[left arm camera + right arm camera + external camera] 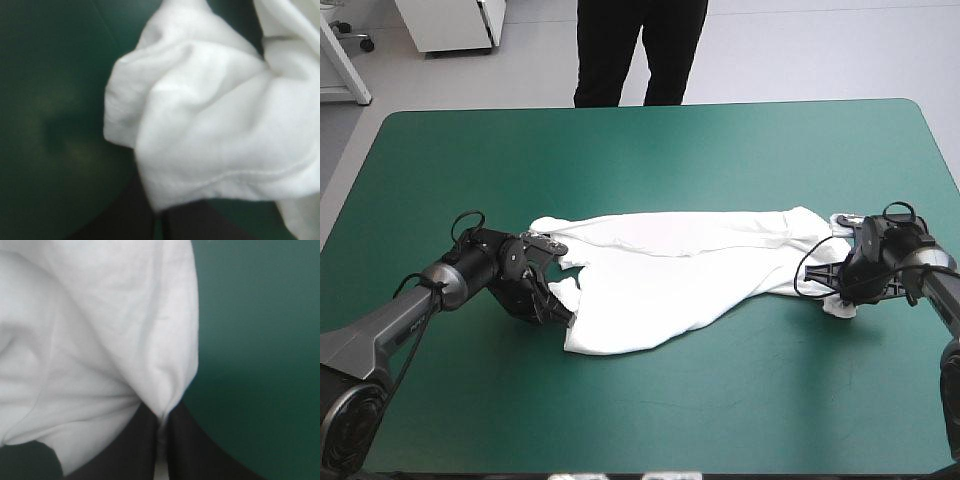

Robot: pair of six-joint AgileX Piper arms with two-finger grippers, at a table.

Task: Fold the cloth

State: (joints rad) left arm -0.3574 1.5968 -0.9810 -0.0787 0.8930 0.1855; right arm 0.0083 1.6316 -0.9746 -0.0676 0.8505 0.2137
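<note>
Left gripper point(161, 221): fingers all but closed, clamped on a hemmed fold of the T-shirt point(680, 272). In the left wrist view only the dark finger bases show. The tips are buried under the cloth, which bunches up ahead of them, with teal-green cover point(650, 150) beside it.

Right gripper point(161, 437): fingers pressed nearly together with a thin strip of white between them. It is holding the shirt too. The cloth fans out from the pinch ahead of the tips and to one side, and the other side is bare cover.

High view: the shirt sits in the centre of the frame, pulled into a long band from left-centre to right-centre. It is wider at lower left and narrows toward the right. The left gripper is at its left end and the right gripper at its right end. A small scrap of white pokes out just below the right gripper.

Hard to make out:
- In the high view the wrists block the fingertips on both sides, so the grip reads only from the wrist views.
- Can't tell which part of the shirt each end is, sleeve, hem or collar.
- Can't tell whether the ends at the grippers are touching the cover or just off it.
</note>
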